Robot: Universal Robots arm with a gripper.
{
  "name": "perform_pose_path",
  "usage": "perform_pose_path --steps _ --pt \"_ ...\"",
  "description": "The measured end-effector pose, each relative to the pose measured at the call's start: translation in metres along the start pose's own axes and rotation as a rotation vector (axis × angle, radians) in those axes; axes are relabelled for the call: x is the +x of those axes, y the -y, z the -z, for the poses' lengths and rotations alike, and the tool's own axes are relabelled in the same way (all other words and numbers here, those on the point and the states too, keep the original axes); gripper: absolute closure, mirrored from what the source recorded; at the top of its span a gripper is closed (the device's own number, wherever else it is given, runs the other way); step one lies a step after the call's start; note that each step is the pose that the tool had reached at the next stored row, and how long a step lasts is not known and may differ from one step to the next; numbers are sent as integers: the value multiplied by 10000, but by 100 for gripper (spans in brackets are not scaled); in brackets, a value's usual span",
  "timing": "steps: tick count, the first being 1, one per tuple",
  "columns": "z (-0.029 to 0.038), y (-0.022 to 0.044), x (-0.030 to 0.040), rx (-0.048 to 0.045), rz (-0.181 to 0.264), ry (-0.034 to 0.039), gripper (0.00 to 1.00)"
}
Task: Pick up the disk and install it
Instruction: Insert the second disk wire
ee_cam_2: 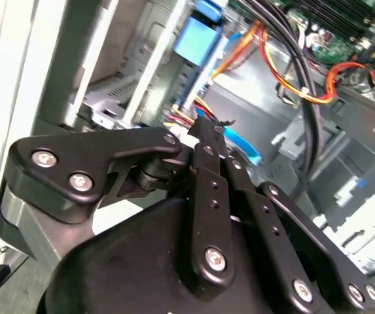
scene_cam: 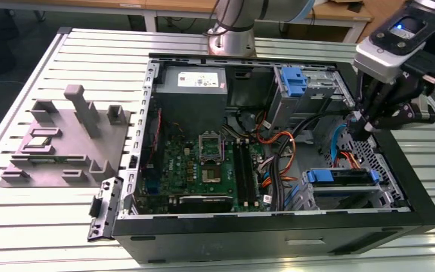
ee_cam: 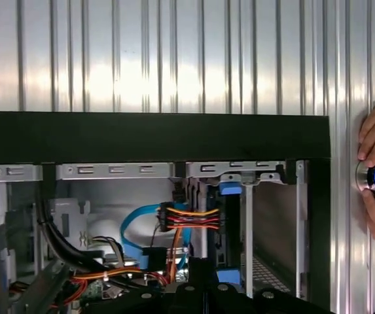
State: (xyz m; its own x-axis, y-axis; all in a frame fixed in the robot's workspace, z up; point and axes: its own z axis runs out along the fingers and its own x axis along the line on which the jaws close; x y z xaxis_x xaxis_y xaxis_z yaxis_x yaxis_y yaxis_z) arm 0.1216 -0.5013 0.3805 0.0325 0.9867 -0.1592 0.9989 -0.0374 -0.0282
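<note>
You have the open computer case (scene_cam: 278,226) mid-frame in the exterior view. At its right, the gripper (scene_cam: 359,131) hangs, jaws drawn narrow, apparently empty. The disk (scene_cam: 338,177) sits lower right: likely stiff, weighty and shock-sensitive, so take its blue carrier edges.

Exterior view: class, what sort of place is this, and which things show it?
Probably a robotics lab or test bench: an open computer case lies on a slotted metal table, with a robot arm mounted beside it.
</note>
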Motion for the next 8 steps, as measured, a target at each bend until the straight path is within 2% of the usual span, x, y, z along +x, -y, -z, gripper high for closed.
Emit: perform_pose_path --steps 4,8 --pt "23 5 144 2 -2 43 90" --pt "36 9 224 56 -14 69 90"
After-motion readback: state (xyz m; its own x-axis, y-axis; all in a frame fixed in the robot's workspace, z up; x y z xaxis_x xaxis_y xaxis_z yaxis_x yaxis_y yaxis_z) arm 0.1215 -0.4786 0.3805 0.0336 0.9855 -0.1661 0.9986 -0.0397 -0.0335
